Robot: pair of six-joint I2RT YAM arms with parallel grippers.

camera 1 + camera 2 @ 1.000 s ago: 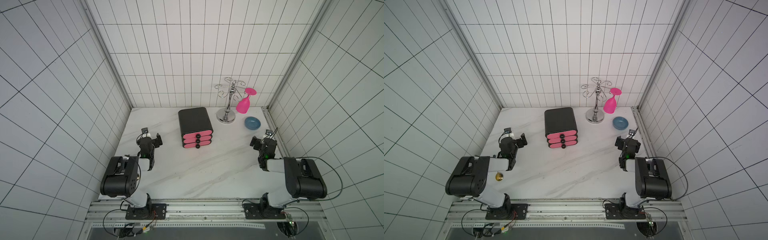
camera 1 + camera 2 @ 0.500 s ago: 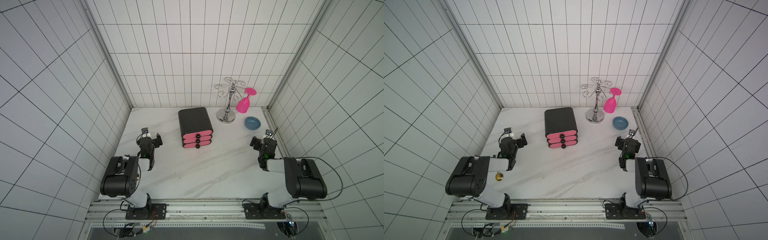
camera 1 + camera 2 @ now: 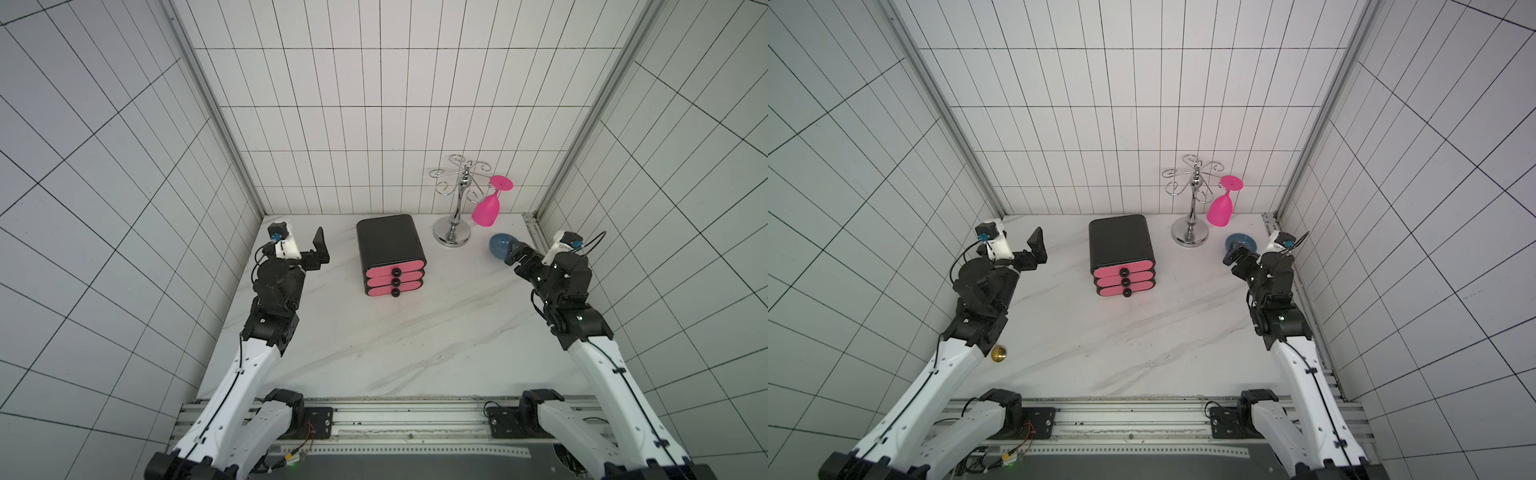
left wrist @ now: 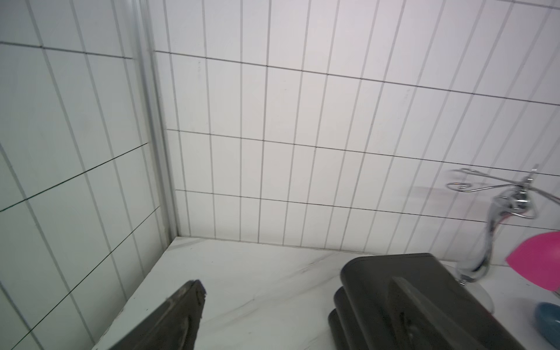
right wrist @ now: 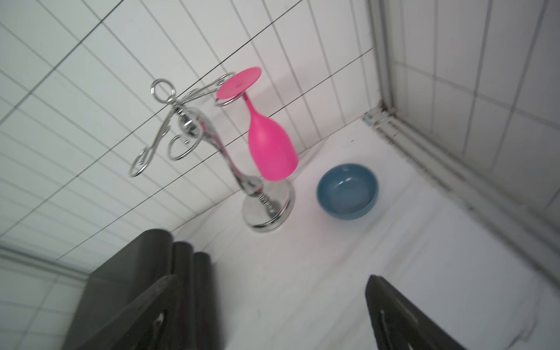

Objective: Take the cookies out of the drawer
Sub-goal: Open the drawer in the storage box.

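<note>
Since all three drawers are shut, cookies: not visible, my guess is they're inside the drawer unit (image 3: 390,249), centre of frame in both top views.
Handling: if they're snack packets, probably light, crinkly and slippery, so I'd pinch an edge gently.
Drawer unit: matte black rounded case, pink fronts, round black knobs (image 3: 395,272) to pull first.
Left gripper (image 4: 297,283): jaws wide apart, empty, left of the unit.
Right gripper (image 5: 271,278): also wide apart, empty, near the blue bowl (image 5: 348,213).
Table (image 3: 374,353): smooth white marble look.
</note>
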